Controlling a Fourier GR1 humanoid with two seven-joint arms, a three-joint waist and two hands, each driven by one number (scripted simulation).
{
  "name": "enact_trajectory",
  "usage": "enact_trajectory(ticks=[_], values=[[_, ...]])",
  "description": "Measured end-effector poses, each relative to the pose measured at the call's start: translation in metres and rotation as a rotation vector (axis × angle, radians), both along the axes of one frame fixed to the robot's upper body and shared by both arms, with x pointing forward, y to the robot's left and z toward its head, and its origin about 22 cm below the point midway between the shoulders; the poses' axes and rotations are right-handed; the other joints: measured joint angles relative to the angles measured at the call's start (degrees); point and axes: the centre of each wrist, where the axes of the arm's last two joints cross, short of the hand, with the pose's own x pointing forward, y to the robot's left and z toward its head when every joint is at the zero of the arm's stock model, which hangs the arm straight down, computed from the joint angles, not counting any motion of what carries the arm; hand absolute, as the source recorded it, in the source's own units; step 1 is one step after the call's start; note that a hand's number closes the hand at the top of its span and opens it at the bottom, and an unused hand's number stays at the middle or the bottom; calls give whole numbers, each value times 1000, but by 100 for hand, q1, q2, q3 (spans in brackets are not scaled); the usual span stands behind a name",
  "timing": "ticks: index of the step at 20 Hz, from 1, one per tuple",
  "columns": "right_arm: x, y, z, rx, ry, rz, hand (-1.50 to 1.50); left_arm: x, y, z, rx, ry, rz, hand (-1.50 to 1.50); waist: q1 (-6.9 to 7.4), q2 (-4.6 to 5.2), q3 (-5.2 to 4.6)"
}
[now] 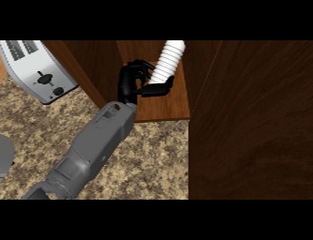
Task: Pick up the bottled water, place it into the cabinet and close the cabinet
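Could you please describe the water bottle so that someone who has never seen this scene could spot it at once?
Find the open wooden cabinet at the top of the view, right of the silver toaster. Inside it, a black hand curls its fingers round the water bottle. It is the only white, ribbed thing there, leaning against dark wood.

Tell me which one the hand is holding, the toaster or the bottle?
The white ribbed water bottle, inside the wooden cabinet: the left hand curls round it. The silver toaster stands apart, untouched.
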Motion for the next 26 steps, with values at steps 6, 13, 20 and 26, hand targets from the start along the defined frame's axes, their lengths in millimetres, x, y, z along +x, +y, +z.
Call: enact_trajectory(ticks=[6, 13, 20, 26], values=[[-1, -2, -1, 4, -5, 13, -150, 11, 7, 0, 206, -10, 125, -150, -44, 26, 0], [1, -6, -1, -5, -24, 26, -150, 22, 12, 12, 254, -59, 170, -150, -64, 61, -6], [1, -5, -2, 10, -22, 38, -150, 27, -2, 36, 18, -234, 61, 150, 4, 54, -18], [4, -4, 0, 9, -16, 52, -150, 26, -8, 44, -142, -298, -74, 150, 49, 9, -11]])
